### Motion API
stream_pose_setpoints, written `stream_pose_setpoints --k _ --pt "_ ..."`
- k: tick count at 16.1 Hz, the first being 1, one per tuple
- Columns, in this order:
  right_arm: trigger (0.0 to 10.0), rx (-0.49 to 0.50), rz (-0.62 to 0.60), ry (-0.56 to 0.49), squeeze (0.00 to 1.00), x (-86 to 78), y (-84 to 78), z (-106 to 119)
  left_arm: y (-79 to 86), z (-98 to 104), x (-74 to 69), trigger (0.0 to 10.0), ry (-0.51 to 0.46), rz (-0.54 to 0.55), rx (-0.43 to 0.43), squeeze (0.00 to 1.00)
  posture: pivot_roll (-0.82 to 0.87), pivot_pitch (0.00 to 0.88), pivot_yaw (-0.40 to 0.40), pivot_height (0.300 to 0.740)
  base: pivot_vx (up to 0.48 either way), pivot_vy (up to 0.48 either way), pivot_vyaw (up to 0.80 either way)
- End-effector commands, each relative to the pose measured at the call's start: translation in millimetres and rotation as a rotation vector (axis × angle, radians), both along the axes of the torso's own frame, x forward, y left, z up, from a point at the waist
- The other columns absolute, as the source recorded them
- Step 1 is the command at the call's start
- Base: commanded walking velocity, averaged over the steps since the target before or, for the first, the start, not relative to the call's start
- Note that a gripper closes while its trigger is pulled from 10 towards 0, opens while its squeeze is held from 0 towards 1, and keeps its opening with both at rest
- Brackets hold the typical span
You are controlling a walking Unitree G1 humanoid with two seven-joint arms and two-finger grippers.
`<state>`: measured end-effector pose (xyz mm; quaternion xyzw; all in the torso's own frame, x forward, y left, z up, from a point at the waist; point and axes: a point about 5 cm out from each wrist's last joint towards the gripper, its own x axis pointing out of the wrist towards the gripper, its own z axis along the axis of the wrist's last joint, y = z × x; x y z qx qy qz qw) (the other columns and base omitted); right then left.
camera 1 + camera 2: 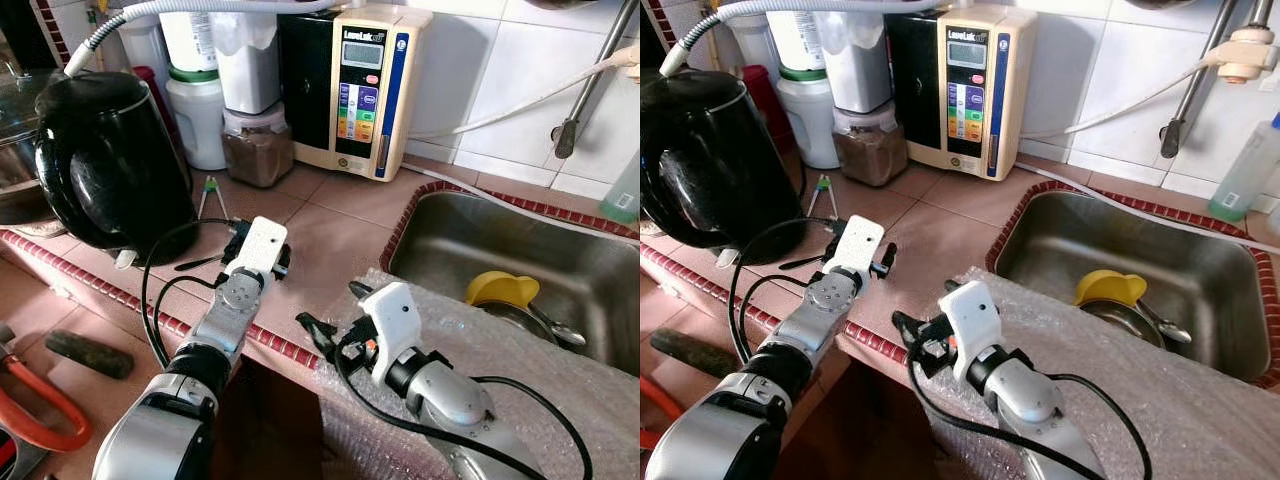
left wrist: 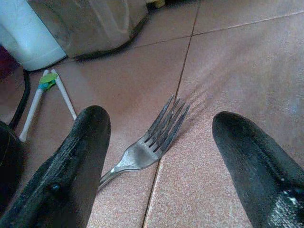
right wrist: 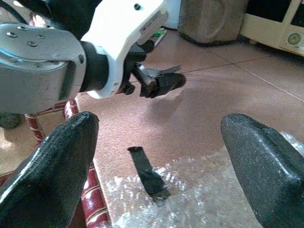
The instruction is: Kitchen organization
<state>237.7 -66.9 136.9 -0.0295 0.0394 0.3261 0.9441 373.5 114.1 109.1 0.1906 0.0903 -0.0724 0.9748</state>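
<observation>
Our left gripper [image 2: 156, 156] hangs wide open over a fork [image 2: 147, 142] lying flat on the desk [image 1: 340, 230], nothing grabbed yet, so we're early on. Tines point away to the right of the brown jar [image 1: 258, 150], handle running back under us. Right gripper [image 3: 156, 161] is open too, over bubble wrap [image 1: 480, 340] by the sink [image 1: 600, 260].

Both head eyes look forward and down from above the front edge of the reddish-brown tiled counter [image 1: 330, 225], sharing the black kettle [image 1: 105, 160] and the steel sink [image 1: 1120, 250]. The left wrist camera sits very close over the silver metal fork [image 2: 147, 147] lying on the tiles. The right wrist camera looks low across the counter's front edge at the left gripper [image 3: 159, 83].
</observation>
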Motion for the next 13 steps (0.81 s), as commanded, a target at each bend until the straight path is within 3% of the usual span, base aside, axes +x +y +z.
stream_pose_setpoints --k 1,8,13 --pt "10.0 0.001 0.005 -0.007 1.0 -1.0 2.2 1.6 1.6 1.8 1.8 0.0 -0.002 0.014 -0.007 0.0 0.03 0.0 0.04 0.74 0.0 0.0 0.0" --pt "10.0 -0.022 0.011 -0.002 1.0 -2.4 2.6 -1.0 -0.5 -4.2 -0.1 0.0 0.026 0.02 -0.033 0.0 0.03 0.0 0.038 0.74 0.0 0.0 0.0" --pt "10.0 -0.025 0.008 0.0 1.0 -2.2 4.5 -2.5 -14.0 -4.3 -0.7 0.0 0.042 -0.029 -0.065 0.0 0.03 0.0 0.049 0.74 0.0 0.0 0.0"
